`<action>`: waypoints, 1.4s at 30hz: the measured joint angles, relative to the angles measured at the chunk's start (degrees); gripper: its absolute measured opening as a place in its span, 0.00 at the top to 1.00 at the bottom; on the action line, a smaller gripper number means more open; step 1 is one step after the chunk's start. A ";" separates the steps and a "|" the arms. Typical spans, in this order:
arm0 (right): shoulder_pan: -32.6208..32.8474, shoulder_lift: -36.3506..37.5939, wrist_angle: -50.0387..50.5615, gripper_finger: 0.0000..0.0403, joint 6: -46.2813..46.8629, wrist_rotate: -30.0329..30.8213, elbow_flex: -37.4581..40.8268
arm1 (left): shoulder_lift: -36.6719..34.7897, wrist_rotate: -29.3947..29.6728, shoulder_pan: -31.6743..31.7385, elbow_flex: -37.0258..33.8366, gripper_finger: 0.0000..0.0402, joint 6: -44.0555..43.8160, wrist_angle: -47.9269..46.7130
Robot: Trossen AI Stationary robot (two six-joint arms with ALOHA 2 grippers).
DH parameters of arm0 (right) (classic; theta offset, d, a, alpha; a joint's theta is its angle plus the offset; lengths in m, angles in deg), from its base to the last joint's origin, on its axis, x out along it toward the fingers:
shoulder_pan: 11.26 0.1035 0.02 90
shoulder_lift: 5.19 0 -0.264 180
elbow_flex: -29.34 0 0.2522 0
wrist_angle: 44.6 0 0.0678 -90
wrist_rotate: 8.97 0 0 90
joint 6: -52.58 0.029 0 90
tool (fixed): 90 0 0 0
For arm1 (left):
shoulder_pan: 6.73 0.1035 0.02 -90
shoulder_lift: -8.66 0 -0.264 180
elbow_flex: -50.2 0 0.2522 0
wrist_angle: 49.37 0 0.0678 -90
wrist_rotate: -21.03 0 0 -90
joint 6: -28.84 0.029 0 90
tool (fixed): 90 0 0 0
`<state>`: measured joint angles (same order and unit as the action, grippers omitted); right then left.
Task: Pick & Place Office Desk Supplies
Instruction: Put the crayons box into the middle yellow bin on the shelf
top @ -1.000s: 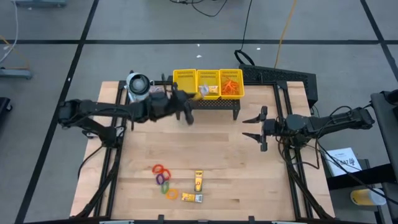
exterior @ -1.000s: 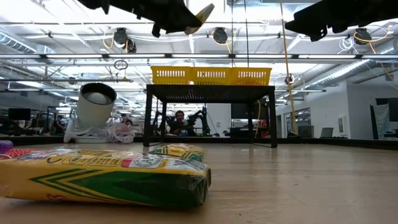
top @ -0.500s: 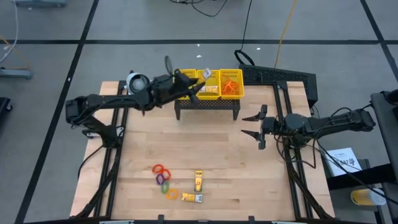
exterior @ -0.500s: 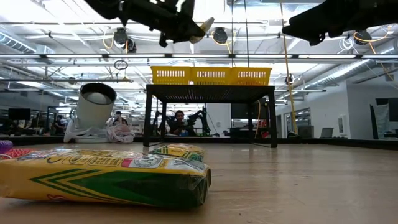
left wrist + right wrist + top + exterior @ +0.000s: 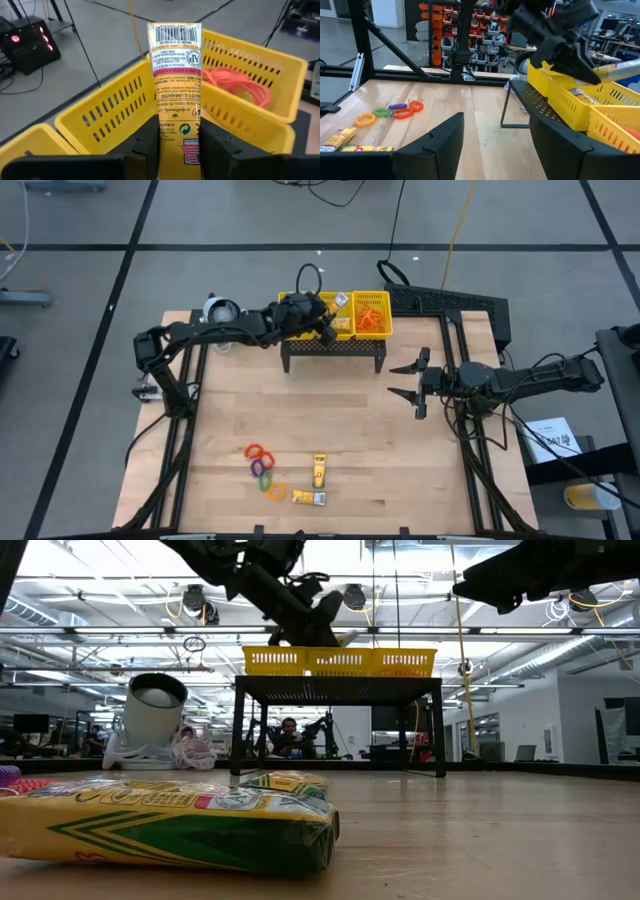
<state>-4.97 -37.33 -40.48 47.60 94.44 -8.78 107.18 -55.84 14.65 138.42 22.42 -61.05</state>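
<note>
In the lower centre of the high view, 2 yellow-orange packets (image 5: 319, 471) with white labels lie on the table (image 5: 360, 440), just right of a cluster of red, purple, green and orange rings (image 5: 263, 468). At mid right the right gripper (image 5: 408, 382) hangs with its fingers spread wide and empty. At upper centre the left gripper (image 5: 330, 329) pinches a third packet (image 5: 175, 85) nearly level over the yellow basket (image 5: 300, 304), whose right compartment holds orange rubber bands (image 5: 372, 317).

Layout of the table, seen from above

The basket (image 5: 334, 317) stood on a stand (image 5: 334, 350) at the rear; rings (image 5: 263, 468) lay left of two packets (image 5: 314, 483) at the front.
</note>
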 joint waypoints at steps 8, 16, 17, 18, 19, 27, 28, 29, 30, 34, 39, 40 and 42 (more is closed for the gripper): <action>0.00 0.00 0.02 0.47 -0.21 -0.01 0.00 | -0.08 0.46 0.09 0.04 0.72 -3.53 -0.51; 0.00 0.00 0.02 0.47 -0.25 -0.01 0.00 | -0.10 0.47 0.25 0.04 0.72 -8.42 -1.22; 0.00 0.00 0.02 0.47 -0.24 -0.01 0.00 | -0.10 0.43 0.23 0.04 0.72 -9.18 -1.18; 0.00 0.00 0.02 0.47 -0.24 -0.03 0.00 | -0.10 0.41 0.25 0.04 0.72 -9.33 -1.17; 0.00 0.00 0.02 0.47 -0.24 -0.02 0.00 | -0.10 0.41 0.25 0.04 0.72 -9.35 -1.17; 0.00 0.00 0.02 0.47 -0.24 -0.03 0.00 | -0.10 0.38 0.25 0.04 0.61 -10.15 -1.07; 0.00 0.00 0.02 0.47 -0.24 -0.03 0.00 | -0.10 0.37 0.25 0.04 0.58 -10.35 -1.07; 0.00 0.00 0.02 0.47 -0.24 -0.03 0.00 | -0.10 0.36 0.25 0.04 0.55 -10.35 -1.07; 0.00 0.00 0.02 0.47 -0.24 -0.03 0.00 | -0.10 0.36 0.25 0.04 0.52 -10.19 -1.07; 0.00 0.00 0.02 0.47 -0.24 -0.03 0.00 | -0.10 0.34 0.25 0.04 0.42 -8.74 -1.03; 0.00 0.00 0.02 0.47 -0.24 -0.03 0.00 | -0.63 0.24 -0.07 0.04 0.35 -2.59 -1.32; 0.00 0.00 0.04 0.47 -0.24 -0.03 0.00 | -1.19 0.23 -0.19 0.04 0.34 -0.87 -1.81; 0.00 0.00 0.04 0.47 -0.24 -0.03 0.00 | -2.76 0.23 -0.70 0.04 0.33 2.07 -2.07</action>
<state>-4.97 -37.33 -40.44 47.36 94.42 -8.78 104.42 -55.60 13.96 138.46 24.49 -63.12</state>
